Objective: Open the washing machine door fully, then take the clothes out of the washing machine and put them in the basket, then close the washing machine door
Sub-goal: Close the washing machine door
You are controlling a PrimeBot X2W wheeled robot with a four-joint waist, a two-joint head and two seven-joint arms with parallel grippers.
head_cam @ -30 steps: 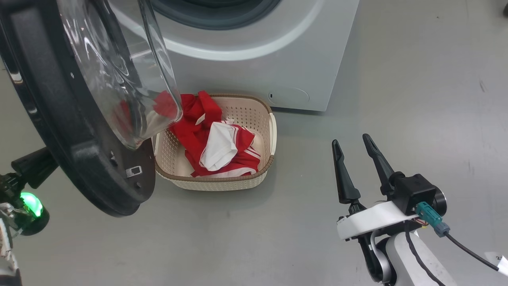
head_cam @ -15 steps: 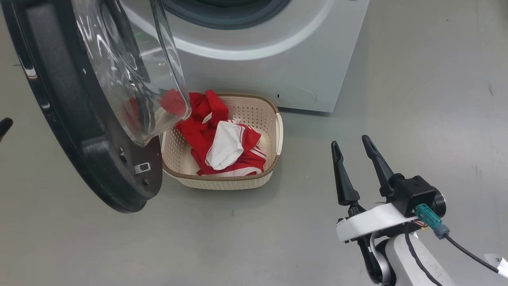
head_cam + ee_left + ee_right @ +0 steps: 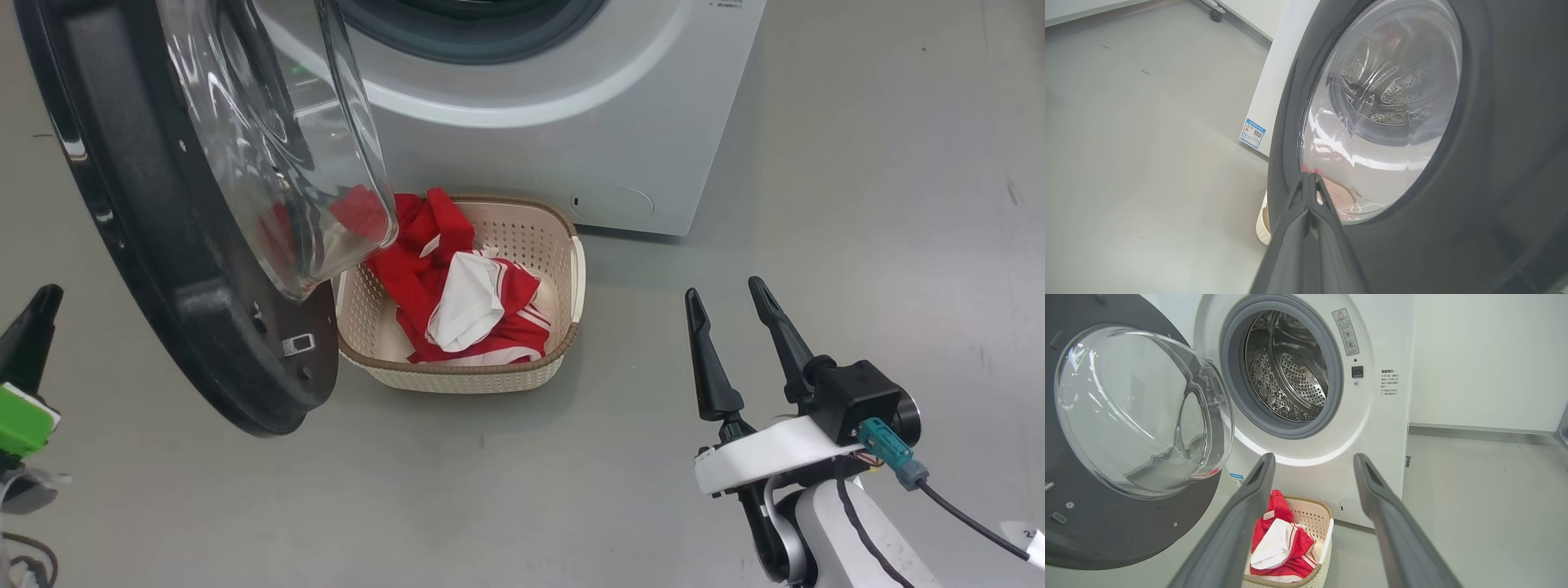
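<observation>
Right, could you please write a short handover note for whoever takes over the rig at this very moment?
Left gripper: shut, empty, pointing at the outer face of the washing machine door; contact cannot be told.
Right gripper: open, empty, above the floor to the right of the basket.
Clothes: in the basket, which stands in front of the washing machine.
Done: door open; drum looks empty.
Left: close the door.
</observation>
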